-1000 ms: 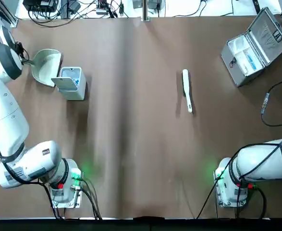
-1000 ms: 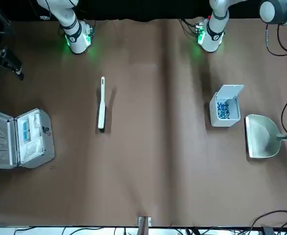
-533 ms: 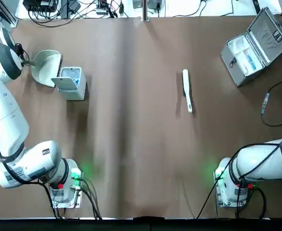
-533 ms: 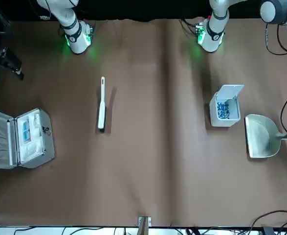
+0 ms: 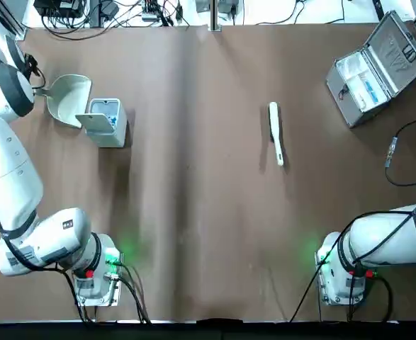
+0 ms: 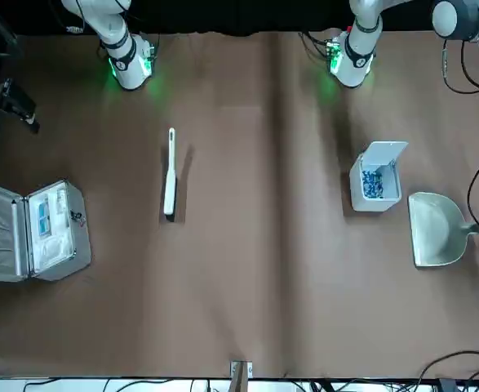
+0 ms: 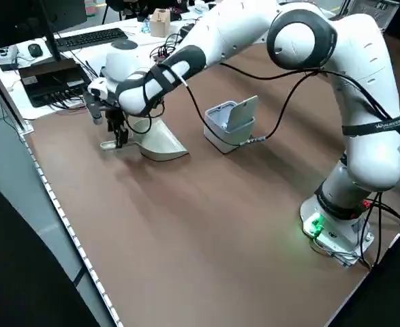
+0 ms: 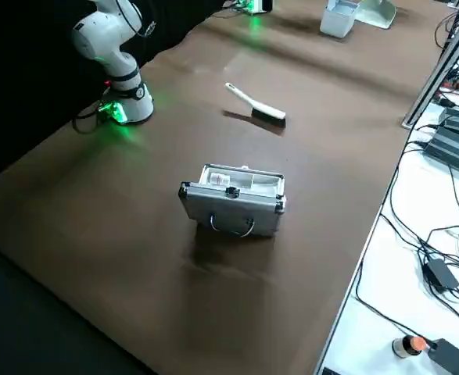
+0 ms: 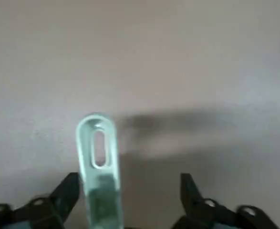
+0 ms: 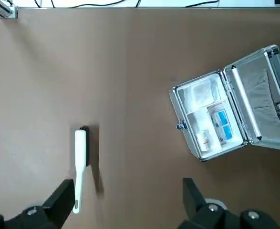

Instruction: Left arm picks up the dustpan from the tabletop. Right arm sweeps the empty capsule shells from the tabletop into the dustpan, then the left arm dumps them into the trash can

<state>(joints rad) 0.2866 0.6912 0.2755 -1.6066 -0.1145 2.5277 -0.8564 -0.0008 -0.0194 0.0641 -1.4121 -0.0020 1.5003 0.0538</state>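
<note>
Two fingers: left gripper (image 9: 125, 200) is hanging open around the dustpan (image 5: 69, 99) handle, apparently letting go.
Dustpan: lying flat just beside the trash can (image 5: 105, 122).
Trash can: lid up, capsule shells (image 6: 373, 183) inside.
Right gripper (image 10: 125, 202): open, idling above the brush (image 10: 79, 162).

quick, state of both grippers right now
Left gripper: open, fingers straddling the dustpan handle, not clamped.
Right gripper: open, empty, high above the table with the brush below.
</note>
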